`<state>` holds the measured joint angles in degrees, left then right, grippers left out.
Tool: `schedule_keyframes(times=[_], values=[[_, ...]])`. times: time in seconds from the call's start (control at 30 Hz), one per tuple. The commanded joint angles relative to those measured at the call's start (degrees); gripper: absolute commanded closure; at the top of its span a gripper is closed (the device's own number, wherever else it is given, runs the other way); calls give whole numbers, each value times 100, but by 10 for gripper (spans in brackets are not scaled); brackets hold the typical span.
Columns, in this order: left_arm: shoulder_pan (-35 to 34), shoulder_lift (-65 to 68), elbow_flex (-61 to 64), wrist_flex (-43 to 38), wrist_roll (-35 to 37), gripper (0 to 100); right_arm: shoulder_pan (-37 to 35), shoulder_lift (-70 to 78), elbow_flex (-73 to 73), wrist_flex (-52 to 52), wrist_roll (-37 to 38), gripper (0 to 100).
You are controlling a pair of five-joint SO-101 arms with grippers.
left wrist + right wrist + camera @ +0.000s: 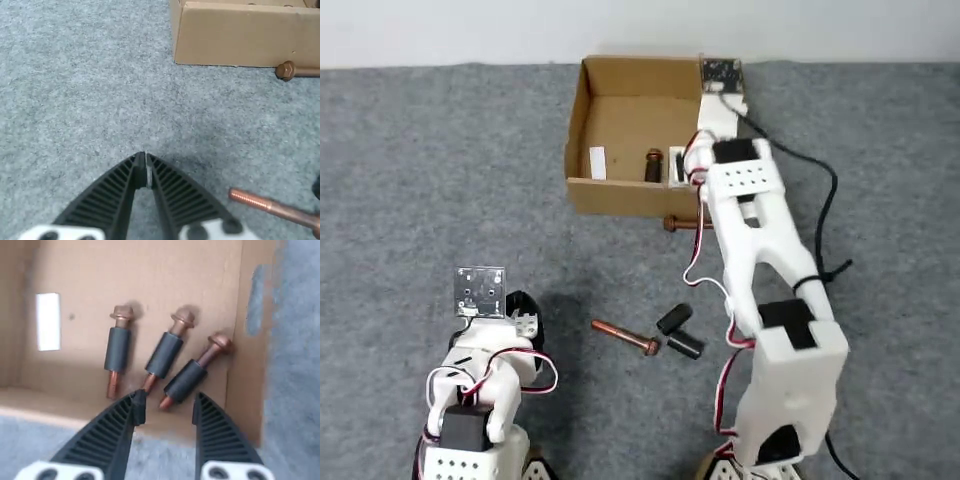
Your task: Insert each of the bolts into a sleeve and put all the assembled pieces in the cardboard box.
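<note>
Three assembled pieces [167, 350], each a copper bolt pushed through a black sleeve, lie side by side on the floor of the cardboard box [615, 196]. They fan out slightly with their heads toward the far wall, and the rightmost one is close to the box's side wall. They are grouped at the end of the box where the right arm reaches in, which suggests this is simply where that arm can drop them. The right gripper [169, 402] hangs just above the near wall of the box with its jaws apart and nothing between them, over the threaded ends of the pieces. This looks like the posture of a grasp about to begin rather than a release just made. Outside the box, a loose bolt [680, 223] lies on the grey carpet [420, 200] just beside the front wall. Nearer the arms, a second bolt [623, 336] rests with two bare sleeves [674, 319] close to its head, so two pairs are judged unassembled. The left gripper [145, 162] sits low over the carpet with its jaws pressed together on nothing. It points toward the box with the second bolt off to one side, probably parked until the next pair is taken up.
</note>
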<state>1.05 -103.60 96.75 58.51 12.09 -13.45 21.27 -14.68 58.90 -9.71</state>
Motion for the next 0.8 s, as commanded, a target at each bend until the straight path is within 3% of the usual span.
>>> schedule_keyframes(times=[0.0,0.53,0.77], values=[[-53,-26,-31,-62,-26,995,-127,-699,-396,769,62,855],[-53,-26,-31,-62,-26,995,-919,-1648,-396,4312,-62,855],[-53,-26,-31,-53,-26,995,-1218,-2026,-185,4400,-1029,854]])
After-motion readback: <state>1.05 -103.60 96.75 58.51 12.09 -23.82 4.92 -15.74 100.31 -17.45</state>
